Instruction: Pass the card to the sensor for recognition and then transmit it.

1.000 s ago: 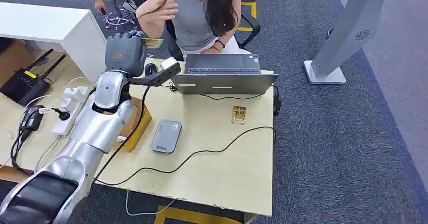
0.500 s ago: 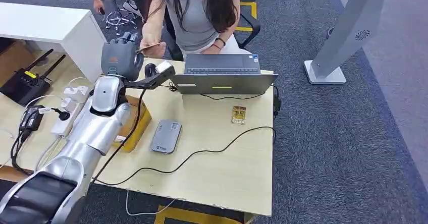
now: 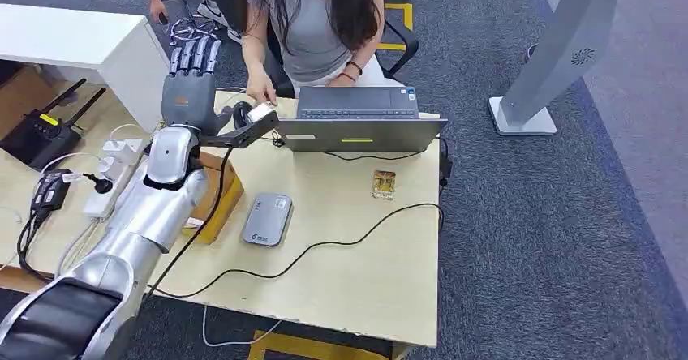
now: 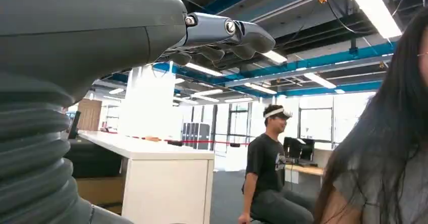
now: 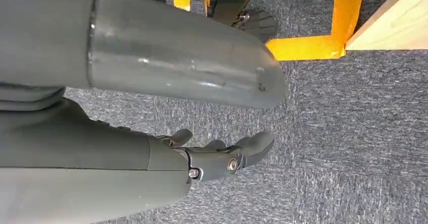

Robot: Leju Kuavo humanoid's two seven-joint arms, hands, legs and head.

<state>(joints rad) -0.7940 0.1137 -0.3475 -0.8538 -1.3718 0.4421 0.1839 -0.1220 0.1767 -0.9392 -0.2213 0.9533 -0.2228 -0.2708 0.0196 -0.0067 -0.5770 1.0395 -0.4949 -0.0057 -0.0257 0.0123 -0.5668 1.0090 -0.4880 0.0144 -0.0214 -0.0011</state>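
My left hand (image 3: 191, 80) is raised above the table's far left corner with its fingers straight and nothing in it. In the left wrist view its fingers (image 4: 222, 30) are likewise bare. The person (image 3: 320, 19) sits behind the laptop with one hand (image 3: 261, 94) lowered to the table's far edge, close to my left wrist; I cannot tell whether it holds the card. The grey sensor box (image 3: 267, 219) lies flat on the table, to the right of my left forearm. My right hand (image 5: 222, 158) hangs over the carpet, fingers loosely apart and holding nothing.
An open laptop (image 3: 359, 121) stands at the table's (image 3: 365, 279) far edge. A small gold item (image 3: 384, 184) lies in front of it. A yellow box (image 3: 217, 194) sits under my left arm, and a black cable (image 3: 324, 246) crosses the table. A power strip (image 3: 109, 177) lies to the left.
One second ago my left hand held the card up. The person reached in and took it, then lowered that hand to the table edge. My fingers have straightened.
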